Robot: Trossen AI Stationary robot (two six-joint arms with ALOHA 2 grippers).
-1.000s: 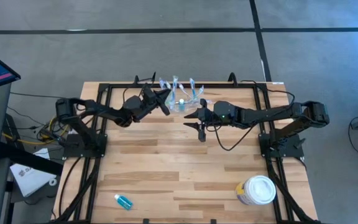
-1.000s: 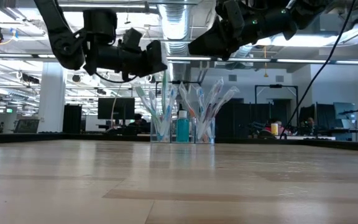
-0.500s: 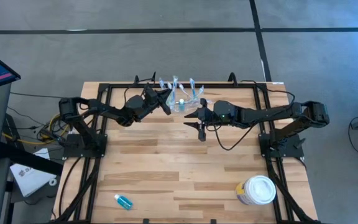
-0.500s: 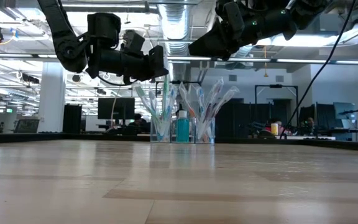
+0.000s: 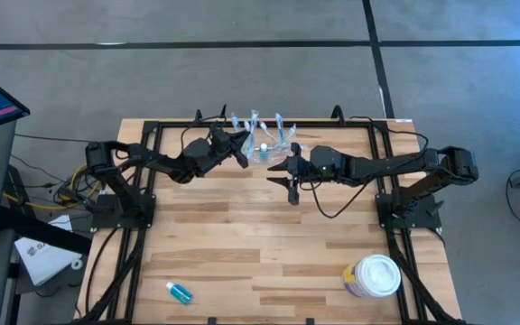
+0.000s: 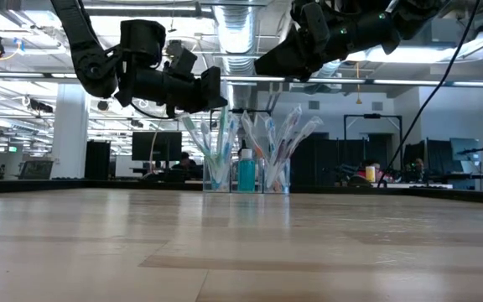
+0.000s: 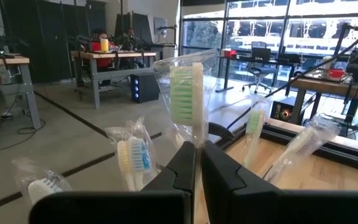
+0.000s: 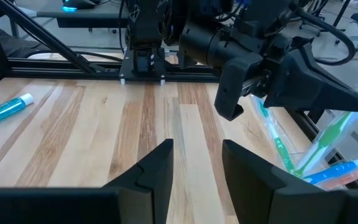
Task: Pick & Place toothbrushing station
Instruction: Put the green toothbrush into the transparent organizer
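Note:
The toothbrushing station (image 5: 265,144), a clear holder, stands at the middle of the table's far edge (image 6: 246,179). It holds several wrapped toothbrushes and a blue tube (image 6: 246,170). My left gripper (image 5: 241,150) is at the station's left side, shut on a wrapped toothbrush with green bristles (image 7: 184,93). That brush stands upright among the others. My right gripper (image 5: 292,177) hovers open just near-right of the station, above the table (image 8: 196,163), with nothing between its fingers. My left gripper pinches the green-bristled toothbrush between its two fingers, on the wrapped handle just below the head (image 7: 197,142). The fingers (image 6: 215,91) lie level, coming from the table's left, across the upright brush. The brush's lower part (image 6: 221,159) runs down among the others in the station.
A round white-lidded tub (image 5: 374,275) stands near the table's near right corner. A small blue tube (image 5: 179,292) lies at the near left. Black frame rails (image 5: 152,181) run along the table's sides and far edge. Bare wood lies between.

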